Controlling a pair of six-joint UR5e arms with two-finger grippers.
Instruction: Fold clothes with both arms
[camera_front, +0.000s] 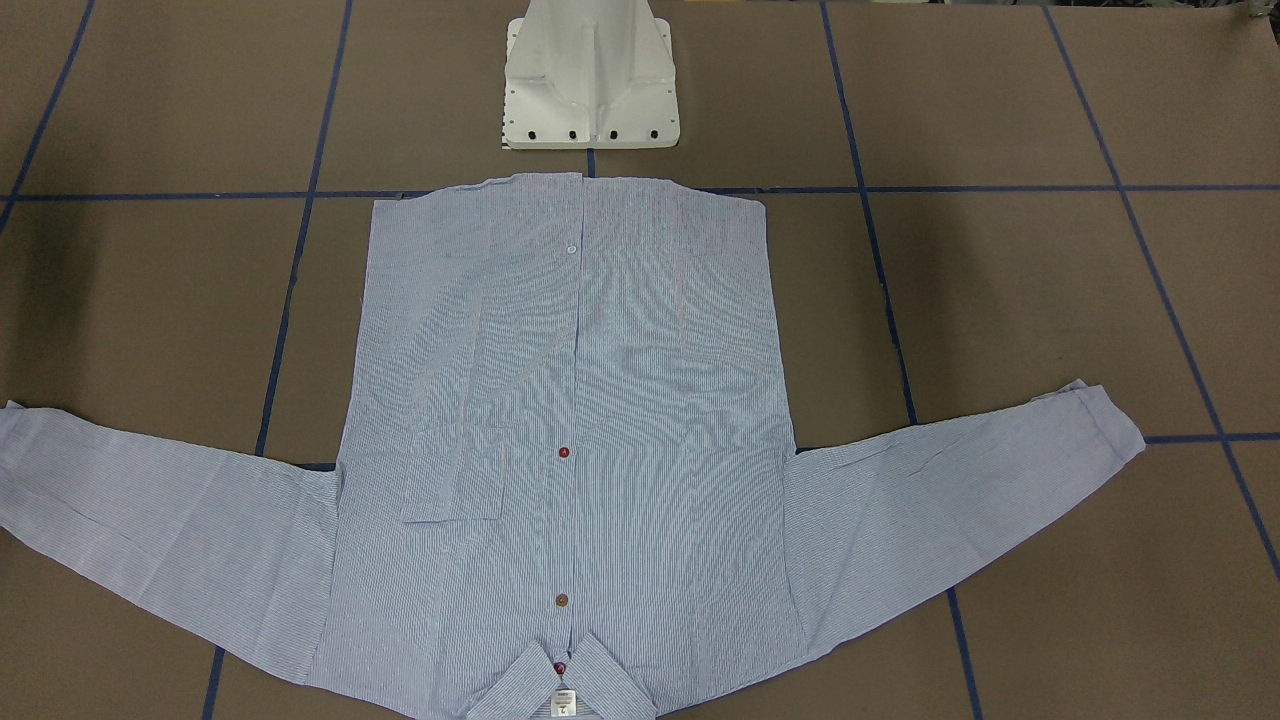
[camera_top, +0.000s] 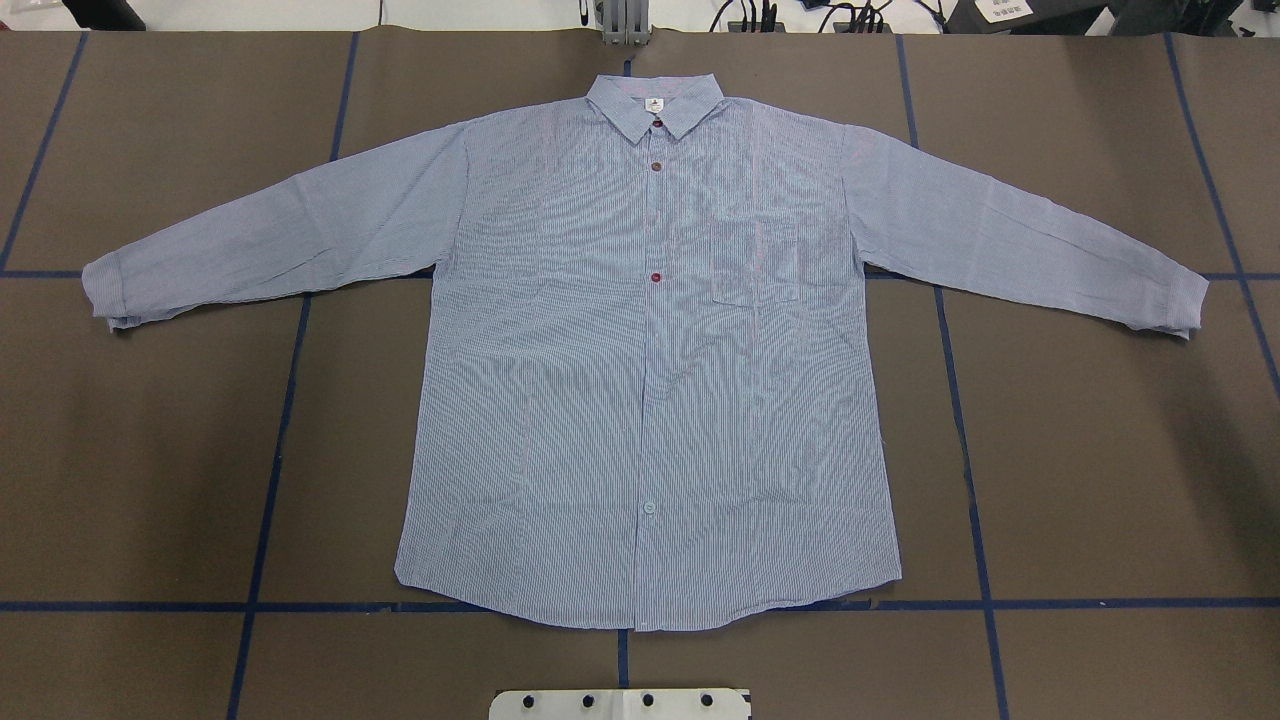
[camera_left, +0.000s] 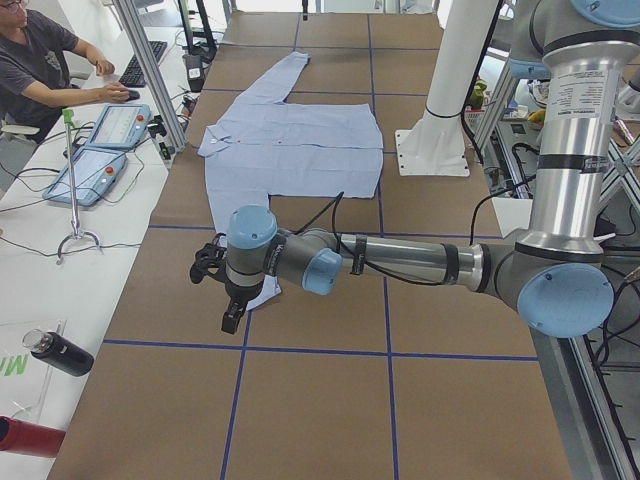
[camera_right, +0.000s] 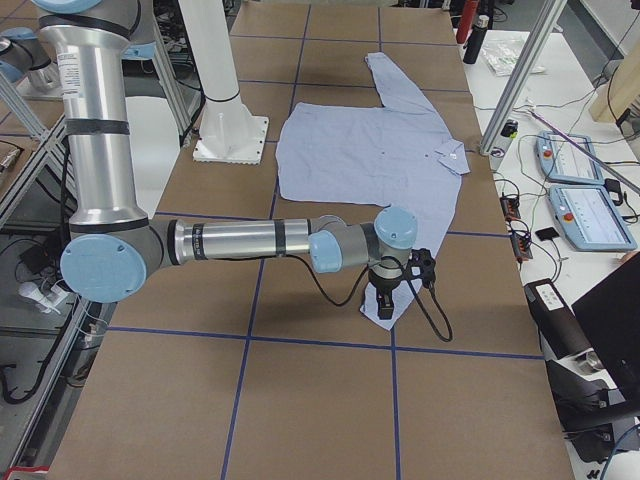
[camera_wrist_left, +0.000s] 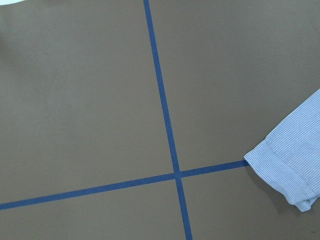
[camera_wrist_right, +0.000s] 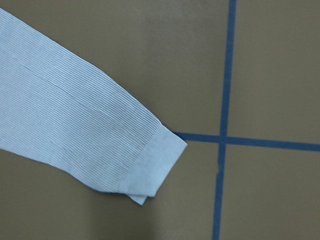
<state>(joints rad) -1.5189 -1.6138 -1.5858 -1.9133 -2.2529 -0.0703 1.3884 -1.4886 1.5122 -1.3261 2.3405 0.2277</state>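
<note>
Left arm (camera_left: 400, 260) stretched out level over the brown surface (camera_top: 150, 450), wrist bent down, left pincer (camera_left: 230, 318) pointing straight down above the left-side cuff (camera_wrist_left: 295, 175) of the shirt (camera_top: 650, 350) — spread or pressed together, cannot tell. Right arm (camera_right: 240, 240) in the mirrored pose at the other end, right pincer (camera_right: 382, 305) above the right-side cuff (camera_wrist_right: 155, 165), state likewise impossible to tell. Light blue striped shirt flat and buttoned, front up, midway along the surface; collar (camera_top: 655, 105) pointing away from the white pedestal (camera_front: 590, 80), hem just before it — sleeves spread wide along the length of the surface.
</note>
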